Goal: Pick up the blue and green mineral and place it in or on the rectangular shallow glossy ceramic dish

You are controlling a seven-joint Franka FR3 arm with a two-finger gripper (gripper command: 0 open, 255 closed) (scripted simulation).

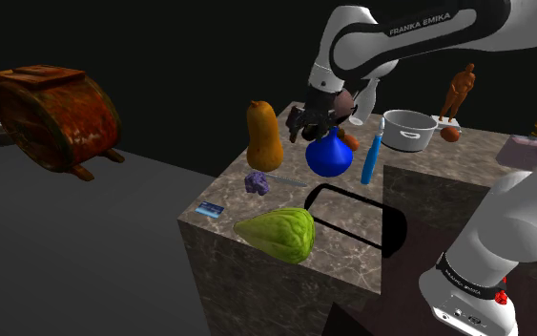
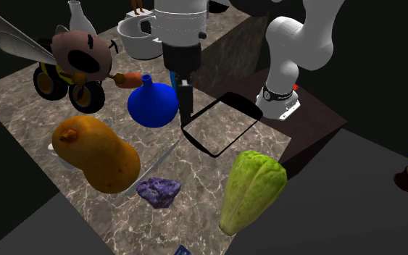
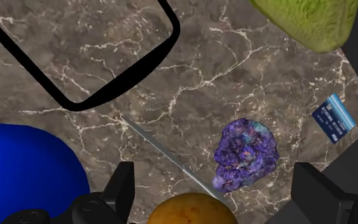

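The tool (image 1: 302,129) hangs released above the tabletop (image 3: 247,70), its 2 fingers (image 3: 123,188) spread wide and touching nothing. The purple-blue mineral (image 3: 244,154) lies on the marble below, near the orange squash (image 3: 190,211) and well apart from the black-rimmed dish (image 3: 75,102). This looks like the approach before the grasp; next comes a descent centred over the stone. Its long axis seems to run from the squash toward the blue card (image 3: 333,118), slanted to the fingers' line, so a small wrist turn may help.

Around me, a brown veined marble counter (image 1: 257,277) stood on a dim grey floor (image 1: 85,258). At the upper left sat a reddish barrel-shaped wooden piece (image 1: 54,115), with a black area (image 1: 190,57) behind.
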